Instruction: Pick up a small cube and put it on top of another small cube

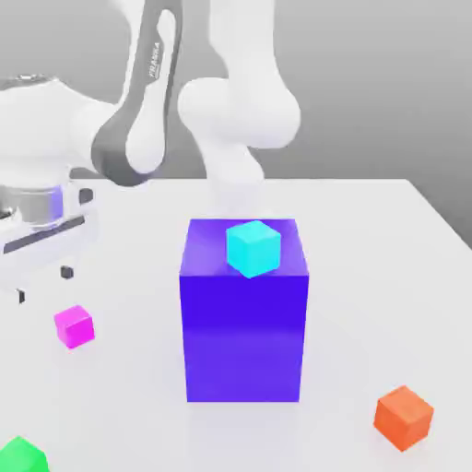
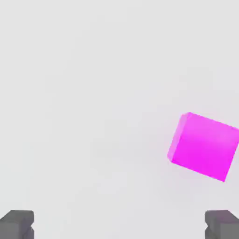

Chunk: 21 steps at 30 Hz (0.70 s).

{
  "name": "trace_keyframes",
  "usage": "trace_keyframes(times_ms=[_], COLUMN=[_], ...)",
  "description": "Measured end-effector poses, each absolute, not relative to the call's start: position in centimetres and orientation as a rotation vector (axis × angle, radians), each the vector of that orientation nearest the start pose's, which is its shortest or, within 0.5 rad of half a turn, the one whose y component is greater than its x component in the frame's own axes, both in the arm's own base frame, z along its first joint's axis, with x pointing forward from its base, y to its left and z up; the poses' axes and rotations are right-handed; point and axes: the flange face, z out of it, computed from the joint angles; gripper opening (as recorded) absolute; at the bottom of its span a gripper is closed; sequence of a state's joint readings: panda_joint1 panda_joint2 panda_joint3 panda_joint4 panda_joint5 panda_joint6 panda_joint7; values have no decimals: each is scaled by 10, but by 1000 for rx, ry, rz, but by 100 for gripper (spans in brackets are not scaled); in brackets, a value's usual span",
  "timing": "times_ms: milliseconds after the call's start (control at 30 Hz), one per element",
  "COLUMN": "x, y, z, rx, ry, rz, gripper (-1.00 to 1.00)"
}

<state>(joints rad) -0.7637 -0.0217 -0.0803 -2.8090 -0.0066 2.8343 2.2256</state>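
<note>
A small magenta-pink cube point(image 1: 74, 326) rests on the white table toward the exterior view's left. Just above and slightly behind it hovers my gripper point(image 1: 43, 284), open, its two dark fingertips point(image 1: 66, 272) spread wide with nothing between them. Through the hand view the same cube point(image 2: 203, 146) lies on the table, off to one side of the gap, apart from both fingertips point(image 2: 17, 224); my gripper point(image 2: 119, 226) holds nothing. A small cyan cube point(image 1: 253, 247) sits on top of the big blue-purple block point(image 1: 244, 323).
The tall blue-purple block stands mid-table, to the exterior view's right of my gripper. A small orange cube point(image 1: 403, 417) lies near the front right. A small green cube point(image 1: 20, 456) sits at the front left corner.
</note>
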Motion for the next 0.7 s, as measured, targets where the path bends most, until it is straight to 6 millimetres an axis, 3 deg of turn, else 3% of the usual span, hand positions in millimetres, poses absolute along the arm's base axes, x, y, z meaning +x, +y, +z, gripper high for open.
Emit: trace_keyframes(times_ms=[67, 267, 300, 533, 700], x=[233, 233, 233, 233, 234], y=[-284, -279, -279, -279, -280], z=[194, 139, 131, 129, 168], rx=[48, 68, 68, 68, 68], ry=[3133, 3141, 3141, 3140, 3139], rz=[-14, -1, -1, -3, -2], gripper=[0, 0, -100, -100, -100])
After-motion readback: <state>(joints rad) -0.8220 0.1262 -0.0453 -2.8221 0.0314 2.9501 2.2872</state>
